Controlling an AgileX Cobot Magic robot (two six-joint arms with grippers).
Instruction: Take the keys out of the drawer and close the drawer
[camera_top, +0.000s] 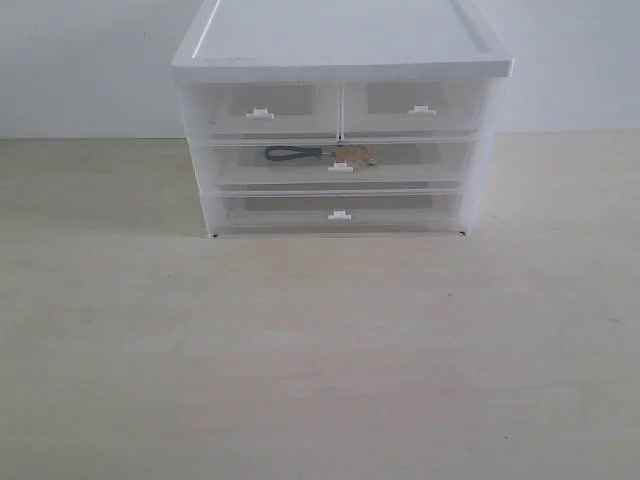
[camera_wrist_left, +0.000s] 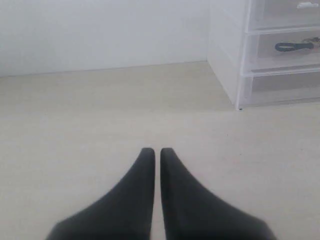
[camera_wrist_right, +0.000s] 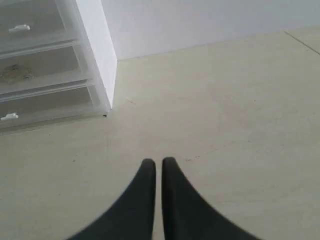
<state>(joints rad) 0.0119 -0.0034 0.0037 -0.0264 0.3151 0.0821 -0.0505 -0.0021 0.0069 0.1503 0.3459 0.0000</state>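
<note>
Our left claw (camera_wrist_left: 157, 150) and right claw (camera_wrist_right: 158, 161) are closed, holding nothing. We should pull the drawer (camera_top: 420, 160) straight out by its little handle (camera_top: 340, 168) to reach the keys (camera_top: 318, 155).

Translucent plastic drawer (camera_top: 420, 160) in smooth white unit (camera_top: 340, 40); matt pale wood-grain table (camera_top: 320, 350).

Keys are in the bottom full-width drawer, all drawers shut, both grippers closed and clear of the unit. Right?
No: the keys lie in the upper full-width drawer, not the bottom drawer; the exterior view shows it. The rest stands: drawers shut, left gripper and right gripper closed, clear of the unit.
</note>
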